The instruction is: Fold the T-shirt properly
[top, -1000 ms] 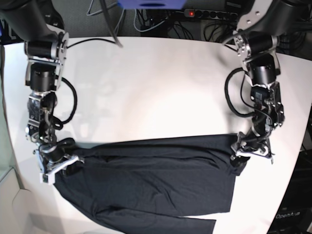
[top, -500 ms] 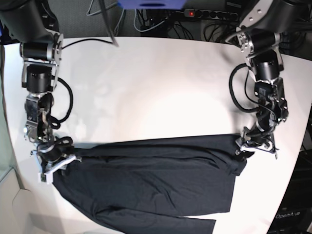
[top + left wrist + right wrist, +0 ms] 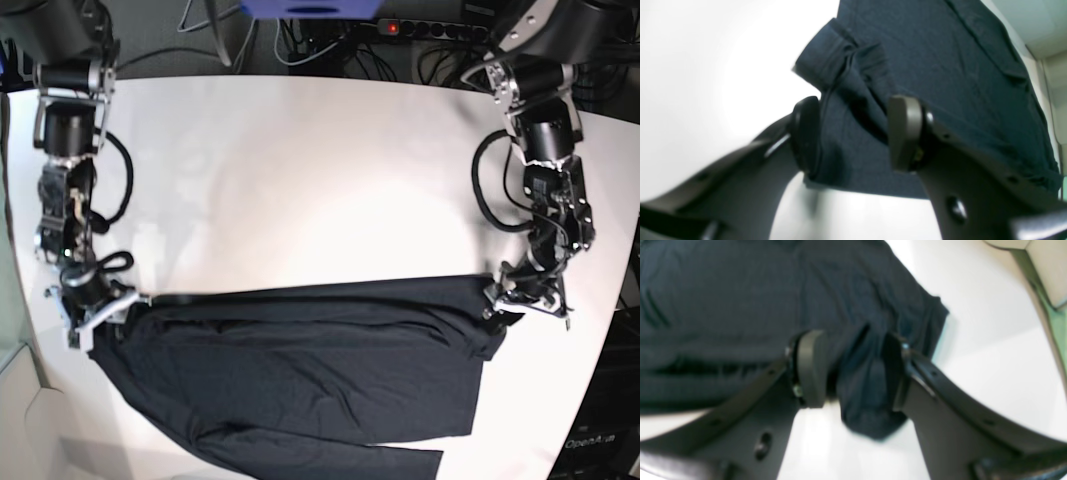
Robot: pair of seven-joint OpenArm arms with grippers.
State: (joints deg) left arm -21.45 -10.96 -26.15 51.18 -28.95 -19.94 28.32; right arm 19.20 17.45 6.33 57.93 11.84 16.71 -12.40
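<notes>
The black T-shirt (image 3: 320, 370) lies spread across the near half of the white table (image 3: 320, 180), with a sleeve (image 3: 330, 460) trailing toward the front edge. At its right corner my left gripper (image 3: 527, 303) stands open. In the left wrist view a raised fold of the T-shirt (image 3: 853, 100) sits loose between the left gripper's (image 3: 855, 131) two pads. My right gripper (image 3: 97, 318) is at the shirt's left corner, open as well. In the right wrist view a bunch of the T-shirt (image 3: 870, 400) hangs slack between the right gripper's (image 3: 851, 368) parted pads.
Cables and a power strip (image 3: 400, 28) run behind the table's far edge. A blue object (image 3: 310, 8) hangs at the top centre. The table's rounded edge passes close to both grippers at left and right.
My right gripper has opened and let go of the shirt's left corner, after drawing that corner further left. The left gripper has shifted slightly right and stays open.
</notes>
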